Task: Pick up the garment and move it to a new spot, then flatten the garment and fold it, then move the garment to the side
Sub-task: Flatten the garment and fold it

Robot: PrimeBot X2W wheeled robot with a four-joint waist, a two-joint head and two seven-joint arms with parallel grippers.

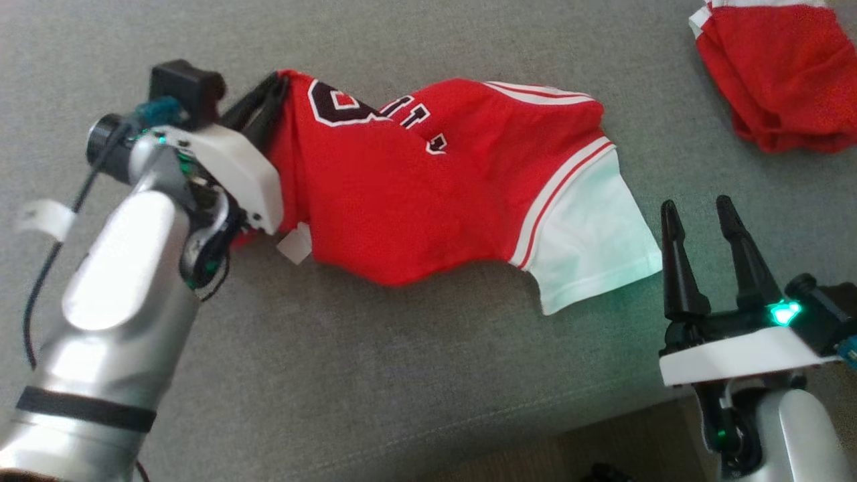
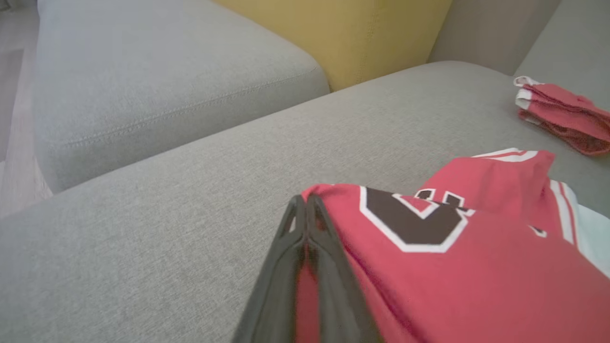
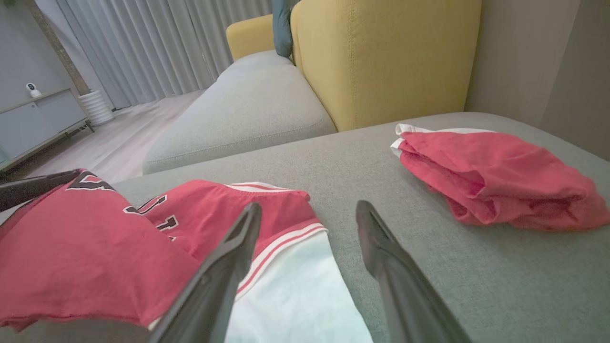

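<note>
Left end effector (image 1: 276, 84) pinches left edge of garment (image 1: 415, 201)

We are seeing the second red garment (image 1: 783, 73) running off the head view's top and right edges, and folds in the jersey (image 1: 428, 194) are hiding most of its black lettering (image 1: 323, 107).

— What's the garment?
— A red jersey (image 1: 428, 201) with a black, white-edged number, white stripes and a white panel at its near right end.
— How does it lie?
— Rumpled and unfolded across the grey sofa cushion (image 1: 402, 375). Its far left corner is pinched in the left gripper (image 1: 278, 80), and a white tag shows at its near left edge.
</note>
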